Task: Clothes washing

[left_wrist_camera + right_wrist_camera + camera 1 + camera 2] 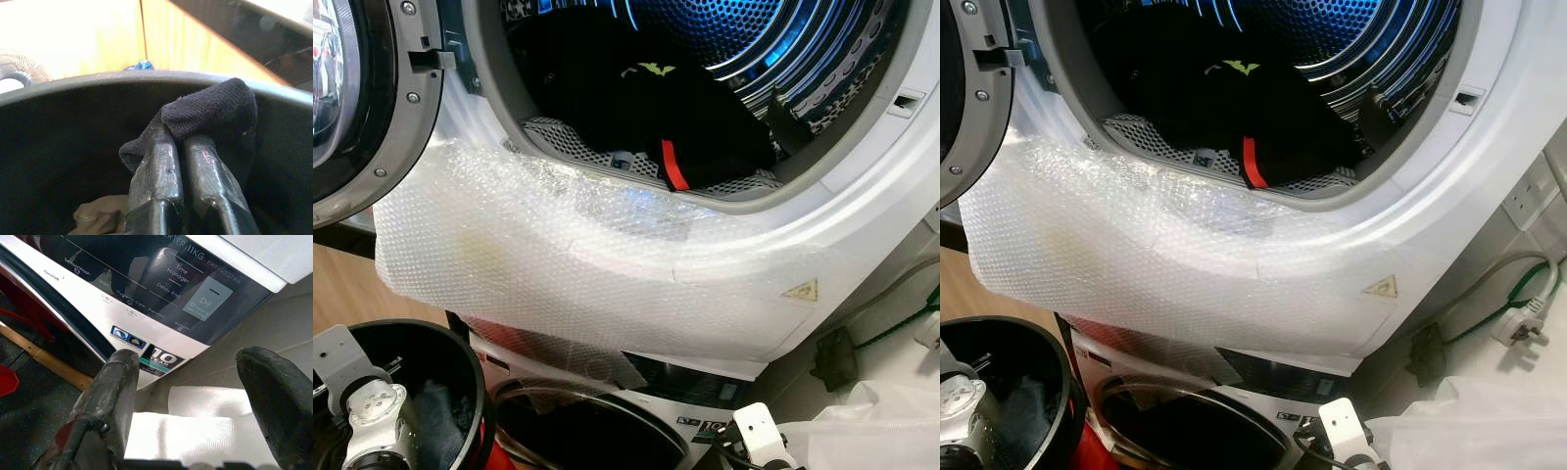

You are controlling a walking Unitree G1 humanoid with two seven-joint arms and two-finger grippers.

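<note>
**Sock pinched in the left gripper over the black basket, dark laundry in the open drum**

Sock first, from the left wrist view: a dark knitted sock (215, 115) is draped over the tips of the left gripper (180, 142), whose two black fingers (156, 166) are pressed together with the fabric clamped between them. Around and below the fingers curves the inner wall of a black basket (58, 147), its grey rim arching just beyond the sock. A crumpled tan cloth (98, 215) lies in the basket beneath the gripper, close to the finger bases. Past the rim is wooden flooring (98, 34).

Right wrist view: the right gripper (195, 382) is spread wide and grasps nothing. Beyond its fingers stands the control panel of the lower washing machine (161, 289), with printed labels and a "10 year" sticker. A white plastic bag (195, 426) lies beneath the gap.

Head views: the upper machine's round door (352, 108) is swung open, out to the left, above the left arm (372, 421). Inside the blue-lit drum (754, 39) lies a heap of black clothes (636, 108) with a red stripe, well above both arms. Bubble wrap (558, 264) covers the front below the opening. The basket sits at the left arm's wrist, and a plug and cable (1518, 313) lie out beyond the right arm (1342, 426).
</note>
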